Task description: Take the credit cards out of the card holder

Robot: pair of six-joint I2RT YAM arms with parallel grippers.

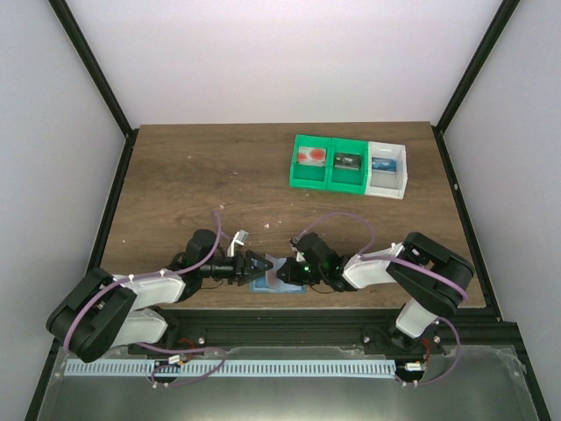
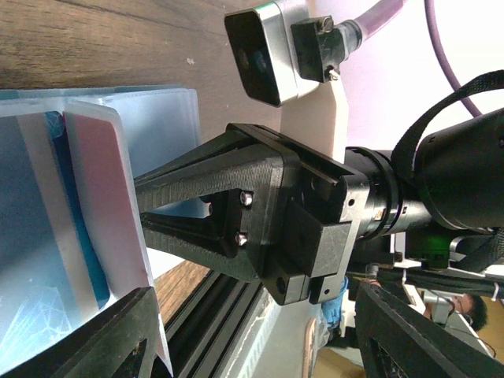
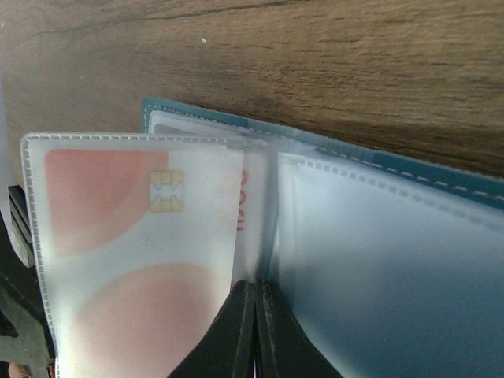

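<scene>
The holder [image 3: 394,260] lies open on the table [image 1: 193,175], with a chip card [image 3: 134,236] bearing red circles in its clear left sleeve. The right gripper [image 3: 256,323] is pinched closed at the holder's fold, seemingly on a thin leaf. The left gripper [image 1: 255,267] stands spread wide above the left part of the holder. The step looks like steadying the holder. Next, the left fingers need that card's free edge.

The card holder [image 3: 441,177] is light blue, its teal edge stitched in white, with frosted clear sleeves. The card [image 3: 118,260] in one sleeve is white with pale red rounds and a gold chip. Dark brown wood-grain worktop [image 1: 193,175]; two green bins [image 1: 326,140], one white bin [image 1: 388,191]; black right hand [image 3: 256,303]
</scene>
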